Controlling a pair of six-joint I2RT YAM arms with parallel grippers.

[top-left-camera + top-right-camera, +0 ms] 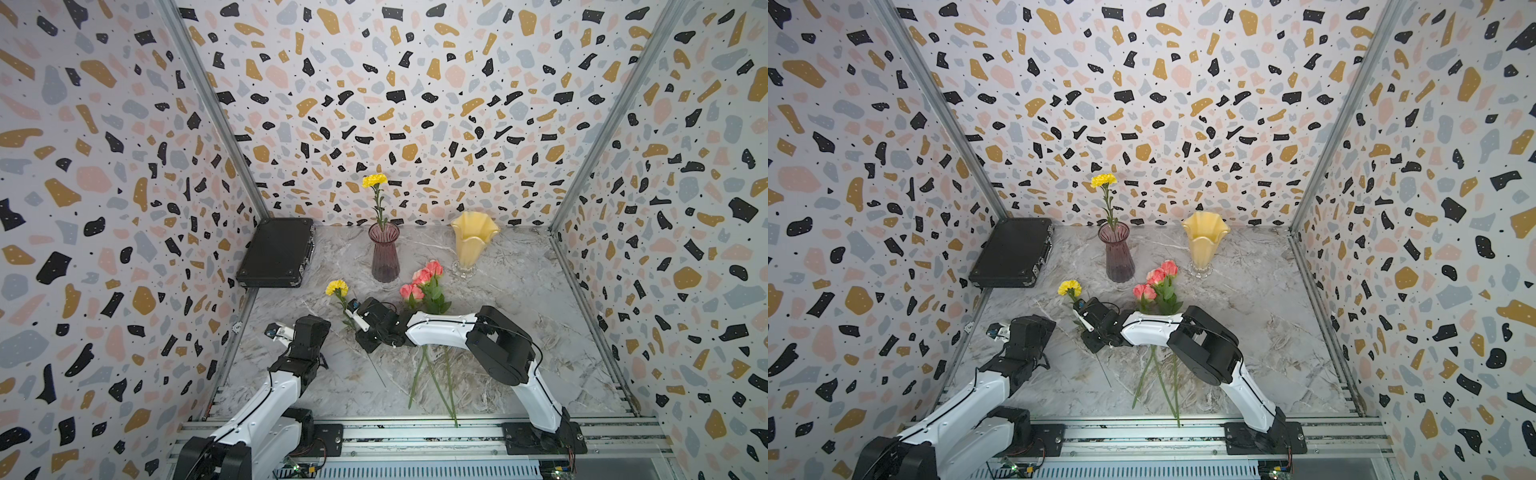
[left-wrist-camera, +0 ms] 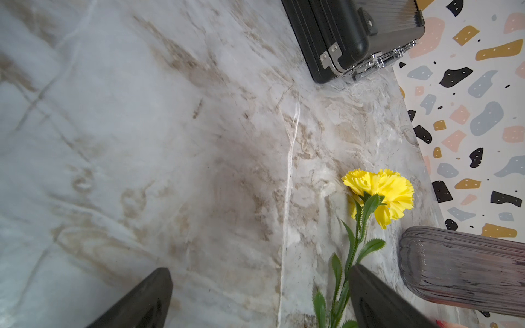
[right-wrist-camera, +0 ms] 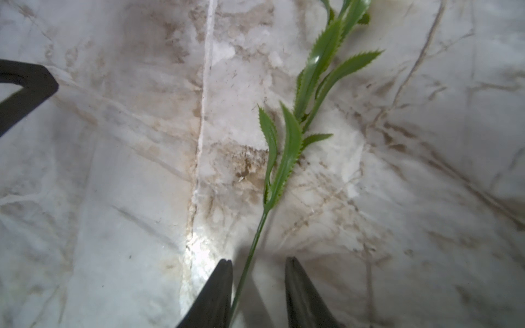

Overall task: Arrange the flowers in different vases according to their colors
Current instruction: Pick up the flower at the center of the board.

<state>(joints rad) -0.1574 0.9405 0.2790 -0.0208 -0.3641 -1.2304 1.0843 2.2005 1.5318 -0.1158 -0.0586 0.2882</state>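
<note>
The desk (image 1: 519,316) looks like veined marble with a soft sheen. The purple vase (image 1: 385,257) is ribbed translucent glass; the yellow vase (image 1: 473,245) glossy on a clear foot (image 1: 464,272). The black case (image 1: 276,253) is matt, with shiny metal latches (image 2: 380,59).

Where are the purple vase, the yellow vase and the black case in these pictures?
purple vase (image 1: 385,262): in a top view, on its ribbed body.
yellow vase (image 1: 471,249): in a top view, on its creamy wall below the wavy rim.
black case (image 1: 276,251): in a top view, on its flat lid.
</note>
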